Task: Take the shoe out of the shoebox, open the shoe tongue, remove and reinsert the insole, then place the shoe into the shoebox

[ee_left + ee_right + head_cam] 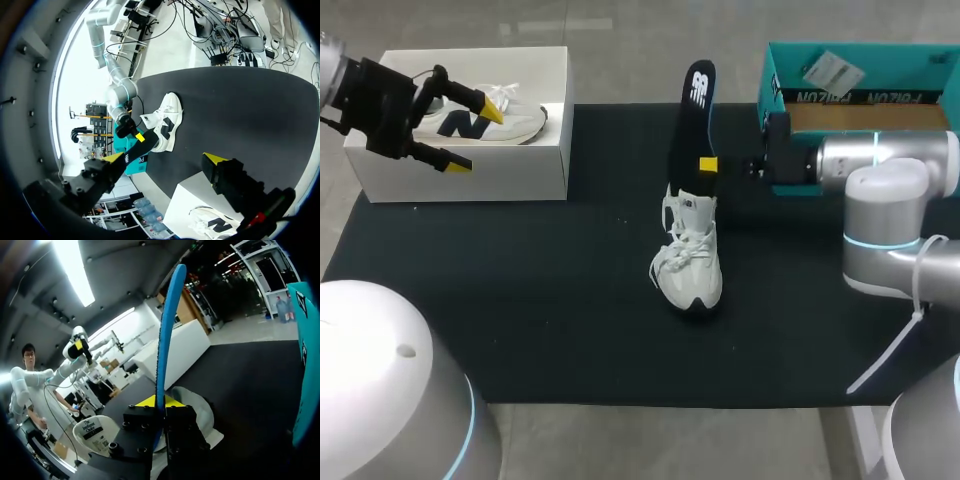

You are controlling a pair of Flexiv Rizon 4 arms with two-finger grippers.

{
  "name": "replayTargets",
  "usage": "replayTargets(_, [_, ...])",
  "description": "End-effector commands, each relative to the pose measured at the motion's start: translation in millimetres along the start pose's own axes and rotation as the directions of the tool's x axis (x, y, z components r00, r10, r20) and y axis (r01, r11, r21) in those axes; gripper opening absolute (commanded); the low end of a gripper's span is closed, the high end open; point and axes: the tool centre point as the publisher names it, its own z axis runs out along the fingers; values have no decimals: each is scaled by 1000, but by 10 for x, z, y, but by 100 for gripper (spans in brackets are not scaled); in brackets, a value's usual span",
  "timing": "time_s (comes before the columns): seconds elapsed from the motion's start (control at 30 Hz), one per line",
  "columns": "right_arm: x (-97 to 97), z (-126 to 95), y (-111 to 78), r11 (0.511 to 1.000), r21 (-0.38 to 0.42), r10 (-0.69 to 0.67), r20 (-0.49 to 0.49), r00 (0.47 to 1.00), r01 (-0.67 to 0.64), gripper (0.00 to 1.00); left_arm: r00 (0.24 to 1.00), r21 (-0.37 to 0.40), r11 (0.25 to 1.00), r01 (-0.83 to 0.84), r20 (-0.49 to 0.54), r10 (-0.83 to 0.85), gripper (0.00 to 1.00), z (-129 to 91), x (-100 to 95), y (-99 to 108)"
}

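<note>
A black mat (520, 300) covers the table. The shoe (688, 265) stands upright near the mat's middle, laces loose and toe toward the robot. The insole (695, 110) rises from its opening, tilted a little, with its lower end in the shoe. The right gripper (708, 165) comes in from the side and is closed on the insole just above the shoe's collar. In the right wrist view the insole (167, 315) runs up between that gripper's (159, 402) fingers.

The left gripper (475, 138) hangs over the white box (470, 170) at the mat's far left corner, fingers spread wide and holding nothing. A second shoe (510, 122) lies in that box. A teal box (860, 60) sits at the far right corner, behind the right arm.
</note>
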Motion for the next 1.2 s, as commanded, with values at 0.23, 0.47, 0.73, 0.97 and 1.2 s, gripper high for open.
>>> replayTargets(0.23, [-91, 94, 33, 998, 46, -49, -79, 996, 53, 0, 1000, -1, 1000, 0, -3, 0, 100, -3, -3, -5])
replayTargets(0.47, [-133, 125, -76, 997, 65, -38, -99, 994, 45, 0, 1000, -1, 1000, 0, -3, 0, 100, -3, -3, -5])
replayTargets(0.73, [-52, 63, -226, 997, 74, -8, -87, 996, 15, 0, 1000, -1, 1000, 0, -3, 0, 100, -3, -3, -5])
replayTargets(0.97, [20, 36, -347, 997, 80, 9, -80, 997, -2, 0, 1000, -1, 1000, 0, -3, 0, 100, -3, -3, -5])
replayTargets(1.2, [113, 45, -474, 997, 75, 34, -77, 996, -28, 0, 1000, -1, 1000, 0, -3, 0, 100, -3, -3, -5])
